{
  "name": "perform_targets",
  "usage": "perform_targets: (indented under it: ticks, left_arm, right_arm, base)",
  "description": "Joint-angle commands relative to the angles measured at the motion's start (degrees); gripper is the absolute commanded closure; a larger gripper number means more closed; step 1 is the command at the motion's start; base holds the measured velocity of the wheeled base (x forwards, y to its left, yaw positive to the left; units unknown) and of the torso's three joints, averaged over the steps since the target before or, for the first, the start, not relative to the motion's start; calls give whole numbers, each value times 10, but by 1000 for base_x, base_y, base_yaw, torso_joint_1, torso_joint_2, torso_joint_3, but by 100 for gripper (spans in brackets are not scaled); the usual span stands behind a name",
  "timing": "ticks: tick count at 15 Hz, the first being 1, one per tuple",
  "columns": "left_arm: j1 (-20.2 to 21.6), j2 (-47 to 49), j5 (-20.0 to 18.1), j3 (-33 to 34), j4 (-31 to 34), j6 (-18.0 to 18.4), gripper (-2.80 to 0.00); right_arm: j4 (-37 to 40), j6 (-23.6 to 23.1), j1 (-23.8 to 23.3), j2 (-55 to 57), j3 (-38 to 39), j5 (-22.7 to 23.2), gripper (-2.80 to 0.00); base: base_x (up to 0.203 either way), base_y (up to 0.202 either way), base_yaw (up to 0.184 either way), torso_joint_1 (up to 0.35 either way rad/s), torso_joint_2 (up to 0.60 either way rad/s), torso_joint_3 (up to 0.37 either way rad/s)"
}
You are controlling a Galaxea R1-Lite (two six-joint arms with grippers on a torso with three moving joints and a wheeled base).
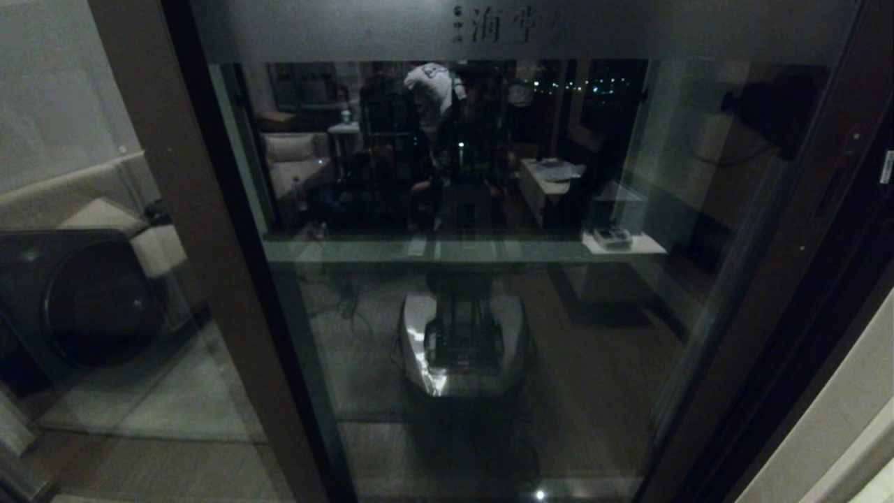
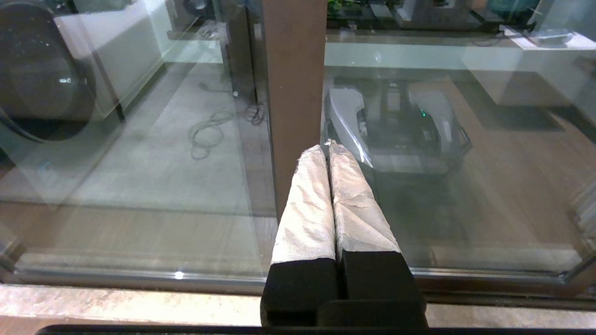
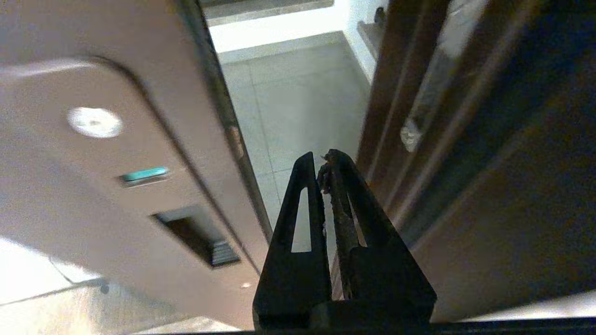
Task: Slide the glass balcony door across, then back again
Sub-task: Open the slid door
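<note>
Landmark: the glass balcony door [image 1: 489, 279], a full-height pane in a dark brown frame.

1. Right gripper [image 3: 323, 160]. Seen only in the right wrist view; fingers pressed together on nothing. It is held just beside the door's handle upright [image 3: 116, 153], tips pointing into the gap between that upright and the dark jamb [image 3: 465, 139]. The placement is judged an approach for pushing the door edge.
2. Left gripper [image 2: 328, 146]. Seen only in the left wrist view; padded fingers [image 2: 309, 204] closed, empty, parked low before the door's other brown upright [image 2: 293, 83].
3. Recessed slot handle [image 3: 195, 235], with screw [image 3: 94, 122], is shown clearly only in the right wrist view.
4. Frosted top strip with characters [image 1: 503, 26] is shown only in the head view, where no gripper appears.
5. Beyond the door's left side: a round black drum [image 1: 91, 300].
</note>
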Motion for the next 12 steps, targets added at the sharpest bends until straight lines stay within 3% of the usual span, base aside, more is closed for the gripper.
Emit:
perform_targets:
  ticks: [1, 12]
  left_arm:
    - [0, 0, 0, 0, 0, 0, 0]
    - [0, 0, 0, 0, 0, 0, 0]
  right_arm:
    - [-5, 0, 5, 23, -1, 2, 0]
    - [-41, 48, 40, 19, -1, 3, 0]
  base:
    - [0, 0, 0, 0, 0, 0]
    - [0, 0, 0, 0, 0, 0]
